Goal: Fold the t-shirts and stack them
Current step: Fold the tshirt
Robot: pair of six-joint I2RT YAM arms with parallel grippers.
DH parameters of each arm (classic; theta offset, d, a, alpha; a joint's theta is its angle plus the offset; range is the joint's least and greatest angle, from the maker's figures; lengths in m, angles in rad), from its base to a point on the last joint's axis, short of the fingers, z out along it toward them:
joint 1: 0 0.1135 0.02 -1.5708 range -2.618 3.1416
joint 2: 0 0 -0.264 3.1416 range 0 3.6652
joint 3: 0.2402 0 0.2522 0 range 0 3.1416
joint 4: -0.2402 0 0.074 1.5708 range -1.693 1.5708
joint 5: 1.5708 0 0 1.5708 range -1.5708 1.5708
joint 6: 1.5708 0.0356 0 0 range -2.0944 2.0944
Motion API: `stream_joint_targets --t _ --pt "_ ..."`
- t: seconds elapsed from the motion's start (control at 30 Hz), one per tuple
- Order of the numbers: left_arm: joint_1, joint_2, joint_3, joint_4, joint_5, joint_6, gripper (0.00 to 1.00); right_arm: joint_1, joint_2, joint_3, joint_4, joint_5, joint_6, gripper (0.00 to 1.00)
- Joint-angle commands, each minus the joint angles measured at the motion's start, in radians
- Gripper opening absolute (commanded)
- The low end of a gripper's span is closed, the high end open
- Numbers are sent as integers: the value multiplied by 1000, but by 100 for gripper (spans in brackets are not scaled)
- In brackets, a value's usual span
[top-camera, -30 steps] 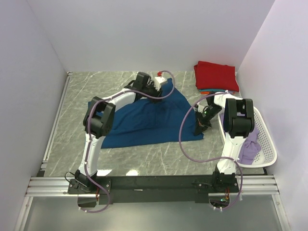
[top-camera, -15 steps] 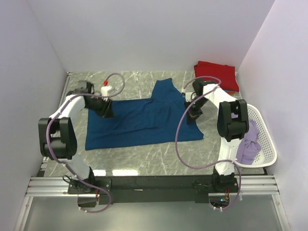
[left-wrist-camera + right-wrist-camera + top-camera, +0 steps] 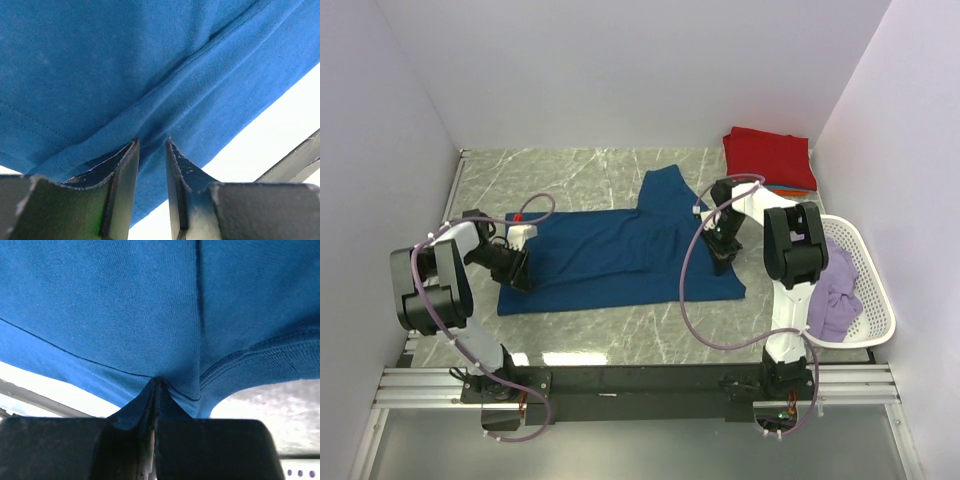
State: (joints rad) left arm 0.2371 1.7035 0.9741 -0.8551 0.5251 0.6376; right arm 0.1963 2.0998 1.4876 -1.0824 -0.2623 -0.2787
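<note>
Two sets of jaws are on the blue t-shirt (image 3: 620,250), which lies spread across the middle of the marble surface (image 3: 570,175). The left jaws are part open at a fold at its near-left edge, and the right jaws are pressed tight on the hem at its right side. Far right, a folded red stack (image 3: 768,158) sits beyond the white basket (image 3: 880,290).

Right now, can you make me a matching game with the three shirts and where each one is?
Things:
1. blue t-shirt
2. red t-shirt
3. purple shirt

Places:
A. bunched up in the white basket
B. folded at the far right corner
C. spread out across the middle of the table

Pairs: 1-C, 2-B, 3-A
</note>
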Motion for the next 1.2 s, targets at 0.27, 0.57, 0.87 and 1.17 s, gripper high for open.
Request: stream_joint_targets --t 0.27,0.57,0.87,1.17 --pt "67 -90 -19 -80 42 102 38 -18 -122 15 -118 -144 -119 31" --pt "100 4 365 89 220 -114 47 -55 104 640 -55 -215 88 43" --pt "102 180 517 238 219 -282 49 -49 227 686 361 -164 277 56" --pt "102 234 505 264 197 -286 50 -52 394 839 483 -130 460 65"
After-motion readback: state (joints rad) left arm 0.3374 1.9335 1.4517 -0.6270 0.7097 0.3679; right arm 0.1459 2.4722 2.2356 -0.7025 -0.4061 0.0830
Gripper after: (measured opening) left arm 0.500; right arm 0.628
